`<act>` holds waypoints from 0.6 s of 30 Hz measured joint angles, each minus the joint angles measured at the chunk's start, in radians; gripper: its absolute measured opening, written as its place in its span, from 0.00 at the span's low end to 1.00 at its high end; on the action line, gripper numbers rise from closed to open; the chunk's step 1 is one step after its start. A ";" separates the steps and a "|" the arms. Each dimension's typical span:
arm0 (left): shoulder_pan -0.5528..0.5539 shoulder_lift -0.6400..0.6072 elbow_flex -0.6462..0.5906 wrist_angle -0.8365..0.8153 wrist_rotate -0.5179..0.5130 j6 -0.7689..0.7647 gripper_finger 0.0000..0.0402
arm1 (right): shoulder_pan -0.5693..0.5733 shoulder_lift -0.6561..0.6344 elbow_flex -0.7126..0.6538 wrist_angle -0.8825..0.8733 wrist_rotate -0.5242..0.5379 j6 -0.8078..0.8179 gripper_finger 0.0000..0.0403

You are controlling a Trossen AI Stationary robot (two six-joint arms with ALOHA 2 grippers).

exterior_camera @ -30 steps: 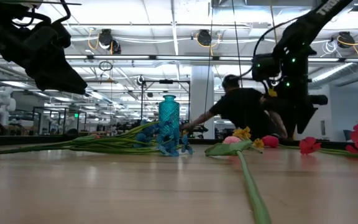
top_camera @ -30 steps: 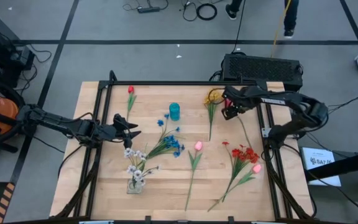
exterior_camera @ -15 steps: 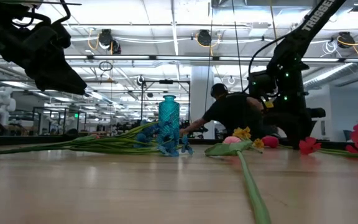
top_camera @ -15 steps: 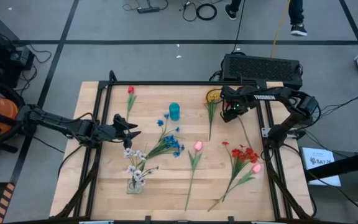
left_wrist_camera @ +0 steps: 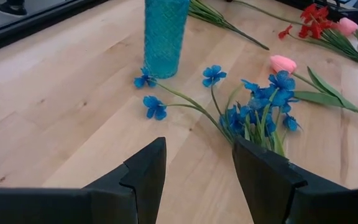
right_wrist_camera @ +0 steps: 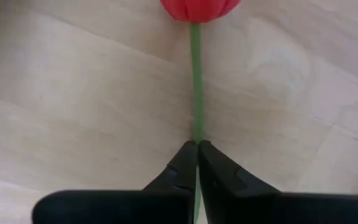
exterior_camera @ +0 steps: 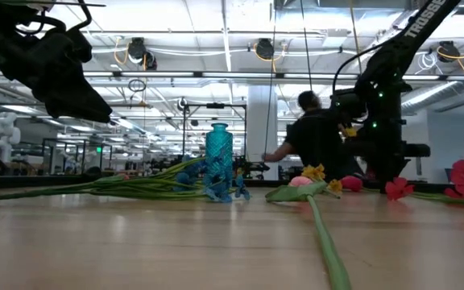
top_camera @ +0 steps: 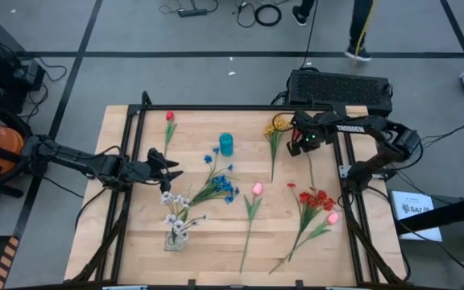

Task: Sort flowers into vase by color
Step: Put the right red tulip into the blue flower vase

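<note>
The right gripper (right_wrist_camera: 197,149) is seen in its wrist view clamped on the thin green stem of a red tulip (right_wrist_camera: 199,9), the two fingertips pressed together around the stem just below the head. From above, this gripper (top_camera: 301,142) is placed at the table's far right, just beside the yellow flower (top_camera: 276,125); the red head itself cannot be made out there, so the grasp is confirmed by the wrist view alone.

The left gripper (left_wrist_camera: 194,162) is shown released, its fingers spread with nothing between them. In the high view it (top_camera: 170,167) is found over the left half of the table (top_camera: 135,234), near the blue spray (top_camera: 225,187). Its wrist view shows that spray (left_wrist_camera: 263,109) lying flat on the wood, and the teal vase (left_wrist_camera: 164,34) standing upright beyond it, a loose blue bloom just beside the vase's base.

In the overhead picture the vase (top_camera: 226,144) is empty. A second red tulip (top_camera: 169,118) lies at the far left, a white spray (top_camera: 174,213) stands in a small clear holder near the front, a pink tulip (top_camera: 257,189) lies at centre, and a red spray (top_camera: 319,199) lies to the right.

The low view shows a person (exterior_camera: 316,141) in dark clothing bent over beyond the table.
</note>
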 joint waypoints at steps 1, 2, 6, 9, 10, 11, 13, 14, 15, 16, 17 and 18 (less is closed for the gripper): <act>0.000 0.000 0.000 0.000 0.005 0.000 0.48 | 0.000 -0.029 -0.002 -0.022 0.019 0.004 0.01; 0.000 0.000 0.000 -0.001 0.008 0.000 0.48 | -0.002 -0.064 -0.002 -0.045 0.024 0.009 0.00; 0.000 0.000 0.000 -0.005 0.009 0.000 0.48 | 0.001 -0.210 0.001 -0.063 0.063 0.033 0.00; 0.000 0.000 0.000 -0.006 0.009 0.004 0.48 | -0.001 -0.328 0.002 -0.051 0.106 0.033 0.00; 0.000 0.000 0.000 -0.006 0.008 0.004 0.48 | -0.001 -0.367 0.002 -0.045 0.126 0.029 0.00; 0.000 0.001 0.000 -0.006 0.008 0.004 0.48 | 0.000 -0.407 0.002 -0.036 0.139 0.029 0.00; 0.000 0.001 0.000 -0.006 0.004 0.004 0.48 | 0.000 -0.482 0.002 0.003 0.148 0.024 0.00; 0.000 0.001 0.000 -0.006 0.001 0.004 0.48 | 0.002 -0.516 0.002 0.026 0.150 0.016 0.00; 0.000 0.001 0.000 -0.006 -0.003 0.004 0.48 | 0.007 -0.548 0.002 0.054 0.149 0.012 0.00; 0.000 0.001 0.000 -0.006 -0.006 0.004 0.48 | 0.014 -0.576 0.002 0.089 0.145 0.006 0.00; 0.000 0.001 0.000 -0.006 -0.008 0.004 0.48 | 0.027 -0.602 0.003 0.132 0.138 0.000 0.00; 0.000 0.001 0.000 -0.006 -0.011 0.004 0.48 | 0.042 -0.624 0.003 0.176 0.134 -0.004 0.00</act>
